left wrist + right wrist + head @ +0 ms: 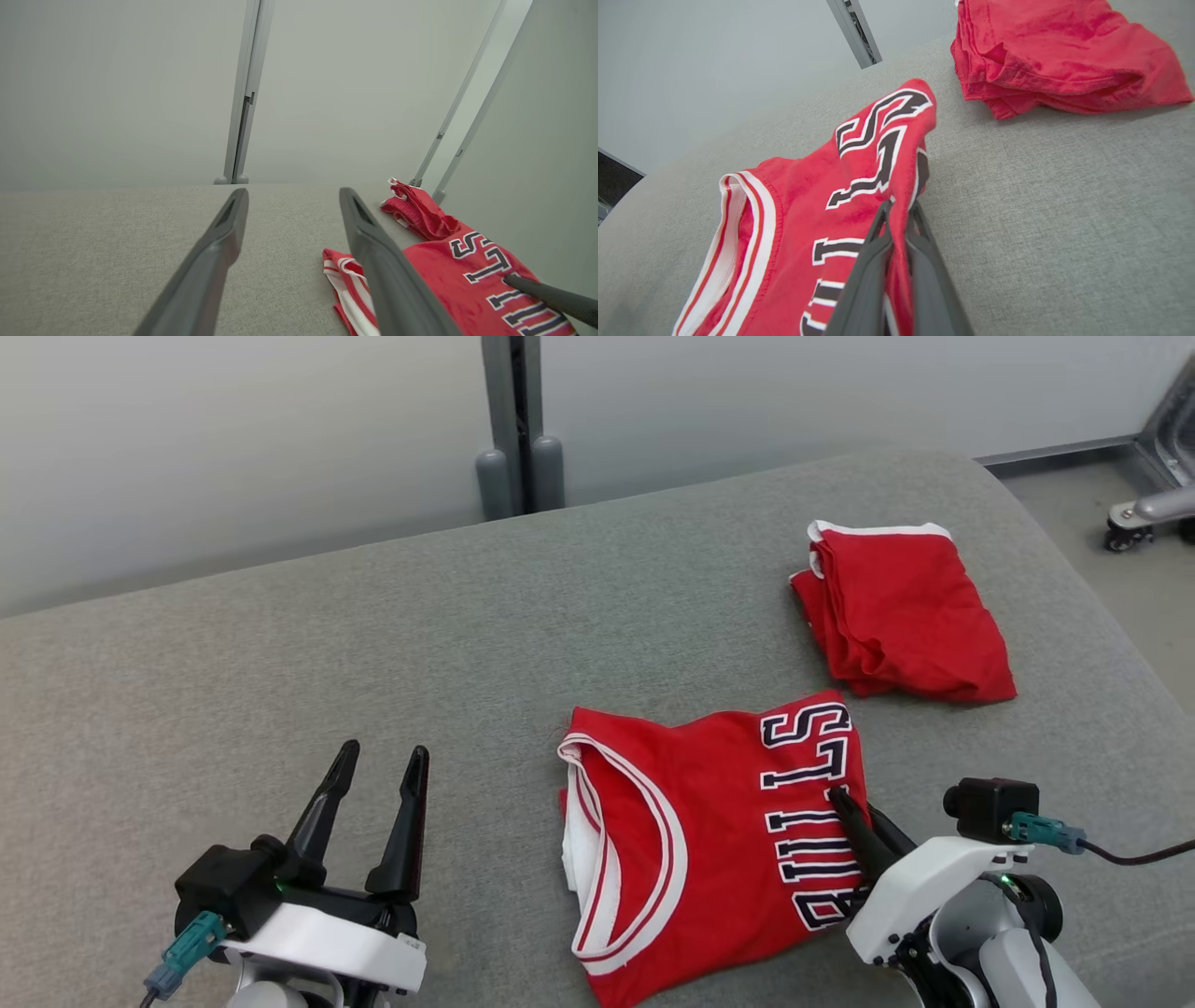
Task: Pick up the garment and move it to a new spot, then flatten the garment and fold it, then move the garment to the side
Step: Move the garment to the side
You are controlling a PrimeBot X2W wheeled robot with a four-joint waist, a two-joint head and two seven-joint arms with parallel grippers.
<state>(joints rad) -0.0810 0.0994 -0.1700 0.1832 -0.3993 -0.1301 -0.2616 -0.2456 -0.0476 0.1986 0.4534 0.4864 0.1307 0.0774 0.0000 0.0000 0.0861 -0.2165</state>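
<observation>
The garment [709,831] is a red jersey with white trim and dark block letters, folded and lying on the grey surface at the lower middle. My right gripper [837,798] is shut on the jersey's right edge by the letters; in the right wrist view the cloth [859,177] is pinched between the two dark fingers [878,252], and the same edge lifts slightly. My left gripper [385,758] stands open at the lower left, well clear of the jersey, nothing between its fingers [219,242]. The jersey [467,280] lies to its right.
A second folded red cloth with white trim [901,611] lies at the back right of the grey padded surface [280,663]. A grey post [518,429] stands behind the surface. A wheeled metal base [1153,509] sits on the floor at the far right.
</observation>
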